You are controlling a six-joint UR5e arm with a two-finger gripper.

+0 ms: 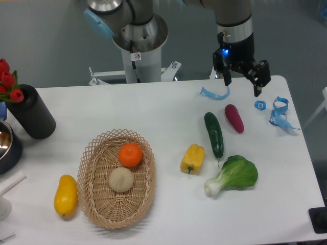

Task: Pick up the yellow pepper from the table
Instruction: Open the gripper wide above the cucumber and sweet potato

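Note:
The yellow pepper (pixel 192 158) lies on the white table (pixel 163 109) right of the middle, with its short green stem pointing toward the front. My gripper (pixel 242 86) hangs above the table's far right part, well behind and to the right of the pepper. Its two fingers are spread apart and hold nothing.
A green cucumber (pixel 214 134), a purple eggplant (pixel 234 118) and a bok choy (pixel 234 175) lie near the pepper. A wicker basket (pixel 97 196) holds an orange and a pale round. A smooth yellow-orange fruit (pixel 66 195), a black vase (pixel 30 112) and blue tape pieces (pixel 278 113) are around.

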